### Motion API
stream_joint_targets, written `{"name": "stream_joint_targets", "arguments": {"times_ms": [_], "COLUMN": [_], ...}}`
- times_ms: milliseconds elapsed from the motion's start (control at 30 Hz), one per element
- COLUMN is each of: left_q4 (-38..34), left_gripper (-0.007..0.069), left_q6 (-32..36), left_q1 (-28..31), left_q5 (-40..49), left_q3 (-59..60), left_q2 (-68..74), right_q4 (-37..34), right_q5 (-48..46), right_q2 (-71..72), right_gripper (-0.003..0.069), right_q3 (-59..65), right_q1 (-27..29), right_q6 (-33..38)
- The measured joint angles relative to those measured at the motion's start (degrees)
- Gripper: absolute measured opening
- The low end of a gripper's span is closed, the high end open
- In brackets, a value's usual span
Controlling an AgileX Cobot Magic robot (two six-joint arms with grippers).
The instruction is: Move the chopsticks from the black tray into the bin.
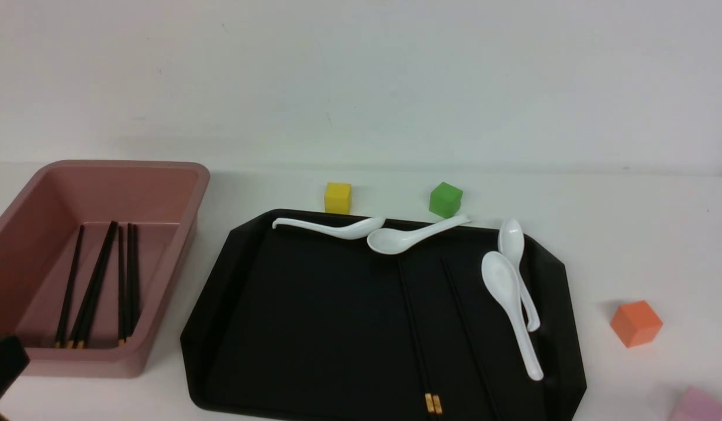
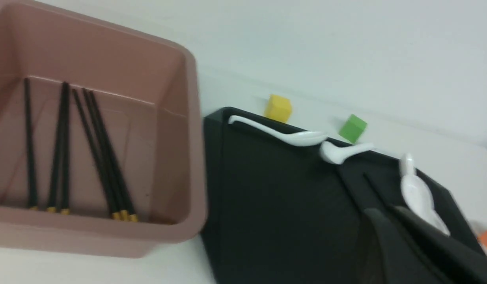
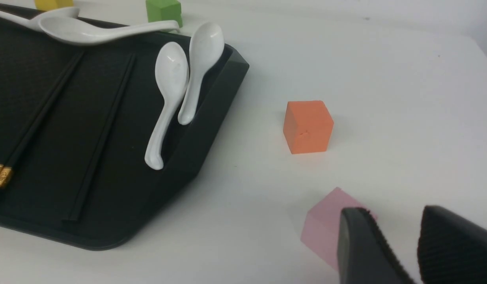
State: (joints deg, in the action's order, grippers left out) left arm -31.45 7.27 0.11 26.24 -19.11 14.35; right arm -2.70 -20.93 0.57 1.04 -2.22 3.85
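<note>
White table [image 1: 629, 234] against plain white wall [image 1: 361, 70]. Black tray [image 1: 290, 304] centre, holding four white spoons [image 1: 507, 292] and remaining chopsticks [image 1: 416, 333]. Pink bin [image 1: 179, 245] just left of tray, more chopsticks lying inside. Left gripper [image 2: 401, 244] closed, empty, near bin. Right gripper [image 3: 389, 244] slightly parted, empty, short of pink cube [image 3: 326, 225]; seen only in wrist view.
</note>
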Motion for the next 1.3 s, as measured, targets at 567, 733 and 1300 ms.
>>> {"name": "stream_joint_targets", "arguments": {"times_ms": [567, 733, 1300], "left_q4": [30.81, 31.45, 31.45], "left_gripper": [-0.0012, -0.0011, 0.0001], "left_q6": [-32.71, -31.08, -29.72], "left_q1": [-0.27, -1.55, -3.36], "left_q5": [-3.85, -3.85, -3.8], "left_q3": [20.78, 20.78, 20.78], "left_q2": [-15.02, -15.02, -15.02], "right_q4": [0.0, 0.0, 0.0], "right_q5": [-0.06, -0.06, -0.06], "right_q2": [0.0, 0.0, 0.0], "right_gripper": [0.024, 0.024, 0.024], "right_q3": [0.0, 0.0, 0.0], "right_q1": [0.0, 0.0, 0.0], "right_q6": [0.0, 0.0, 0.0]}}
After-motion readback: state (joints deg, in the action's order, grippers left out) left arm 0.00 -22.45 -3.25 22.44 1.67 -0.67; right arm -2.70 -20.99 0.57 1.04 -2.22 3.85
